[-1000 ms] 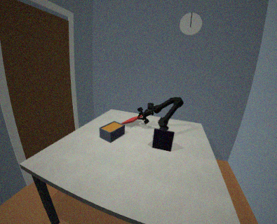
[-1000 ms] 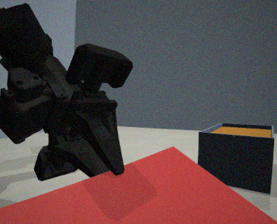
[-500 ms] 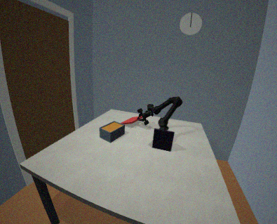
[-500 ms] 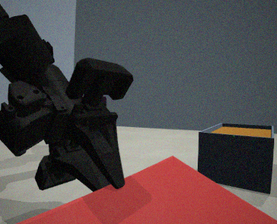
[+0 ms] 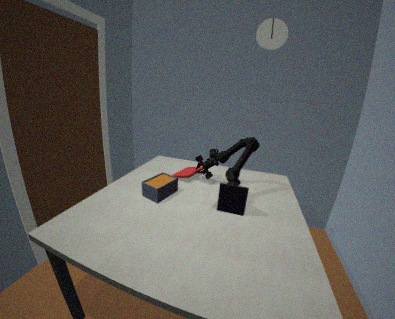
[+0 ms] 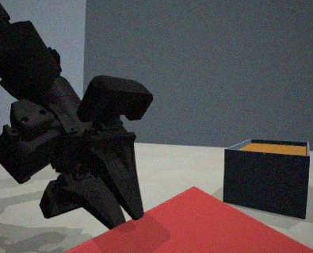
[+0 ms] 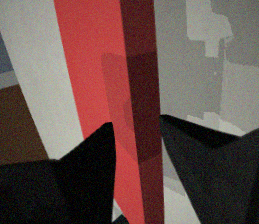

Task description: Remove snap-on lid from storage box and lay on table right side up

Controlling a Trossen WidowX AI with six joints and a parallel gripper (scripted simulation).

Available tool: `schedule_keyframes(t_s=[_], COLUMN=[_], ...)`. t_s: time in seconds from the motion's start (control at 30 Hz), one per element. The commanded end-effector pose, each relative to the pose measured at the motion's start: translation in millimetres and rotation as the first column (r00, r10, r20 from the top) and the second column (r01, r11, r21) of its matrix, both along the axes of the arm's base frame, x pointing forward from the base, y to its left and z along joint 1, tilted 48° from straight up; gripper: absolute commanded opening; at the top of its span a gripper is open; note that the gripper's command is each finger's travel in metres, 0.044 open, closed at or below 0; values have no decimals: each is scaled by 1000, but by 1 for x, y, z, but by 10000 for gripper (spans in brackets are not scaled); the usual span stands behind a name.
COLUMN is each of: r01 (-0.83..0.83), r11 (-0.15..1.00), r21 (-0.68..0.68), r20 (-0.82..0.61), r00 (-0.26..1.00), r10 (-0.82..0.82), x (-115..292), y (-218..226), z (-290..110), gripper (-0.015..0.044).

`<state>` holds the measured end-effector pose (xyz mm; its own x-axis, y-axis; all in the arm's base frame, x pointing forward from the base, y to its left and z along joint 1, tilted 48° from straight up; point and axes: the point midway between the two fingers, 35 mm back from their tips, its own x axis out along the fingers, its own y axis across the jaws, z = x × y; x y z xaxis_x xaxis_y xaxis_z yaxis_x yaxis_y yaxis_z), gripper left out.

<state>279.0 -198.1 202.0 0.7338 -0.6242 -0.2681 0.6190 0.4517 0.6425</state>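
The dark blue storage box (image 5: 159,190) (image 6: 265,180) stands open on the white table (image 5: 184,257), its orange inside showing. The red lid (image 5: 185,172) (image 6: 209,228) (image 7: 85,70) is off the box and lies low on the table just behind it, right side up and nearly flat. My gripper (image 5: 200,168) (image 6: 124,219) (image 7: 136,126) is at the lid's near edge. Its fingers straddle the lid's rim and are closed on it, so the gripper is holding the lid. The part of the lid under the fingers is hidden.
A black block (image 5: 232,199) stands at the arm's base, right of the box. The table's far edge runs just behind the lid. A brown door (image 5: 49,102) is on the left wall and a clock (image 5: 272,33) hangs on the back wall.
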Motion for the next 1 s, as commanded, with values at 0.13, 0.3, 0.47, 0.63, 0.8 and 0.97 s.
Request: schedule_keyframes(t_s=[0.13, 0.3, 0.47, 0.63, 0.8, 0.97], r01=[1, 1, 1, 1, 1, 1], r11=[1000, 1000, 1000, 1000, 1000, 1000], r21=[-3, -3, -3, -3, -4, -4], r20=[0, 0, -1, -1, -2, -2], r00=[1000, 1000, 1000, 1000, 1000, 1000], r10=[-1, -1, -1, -1, -1, -1], x=[0, -8, -18, -27, -37, -47], y=[0, 2, 4, 6, 8, 10], z=[2, -1, -3, -5, -7, -9], gripper=[275, 406, 440, 440, 440, 440])
